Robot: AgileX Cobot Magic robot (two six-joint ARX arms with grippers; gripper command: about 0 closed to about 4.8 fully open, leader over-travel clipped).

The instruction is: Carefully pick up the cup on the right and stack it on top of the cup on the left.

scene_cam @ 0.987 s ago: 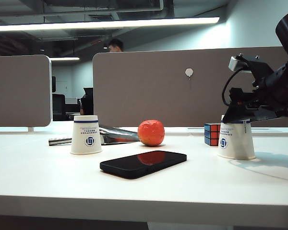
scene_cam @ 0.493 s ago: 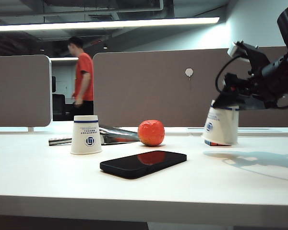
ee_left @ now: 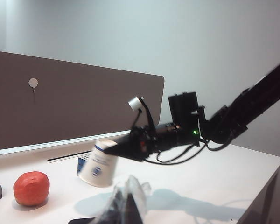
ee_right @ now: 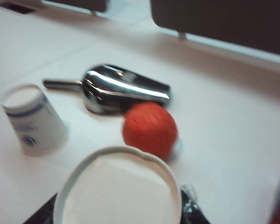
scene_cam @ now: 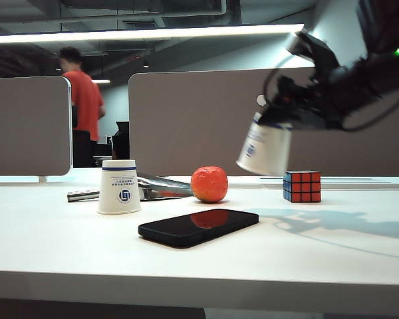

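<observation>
So the right gripper [scene_cam: 279, 116] is clamped on the right-hand paper cup [scene_cam: 264, 149], which hangs upside down and tilted, clear off the white table [scene_cam: 332, 252]. In the right wrist view the cup's closed base fills the near part of the frame, right up against the jaws. The left wrist view shows the same thing from the side: dark fingers pinching the cup near its upper end, arm stretched out behind.

Below and just ahead of the held cup sit the black phone [scene_cam: 198, 226] and the red apple [ee_right: 150, 129]. The Rubik's cube [scene_cam: 302, 185] is just behind the cup, on the side away from the target. Past the apple is a shiny metal scoop [ee_right: 116, 89]. Farthest out from the gripper is the target, the left-hand paper cup [scene_cam: 119, 187], upside down and well apart from the carried one.

My read: this is the carry step, lift done, stacking not done yet. The next move needs travel over the apple and phone, levelling the cup out, then lining its open mouth over the target's base before lowering.

The left gripper [ee_left: 126, 207] barely pokes into its own view, blurry, but its jaws are shut on nothing.
</observation>
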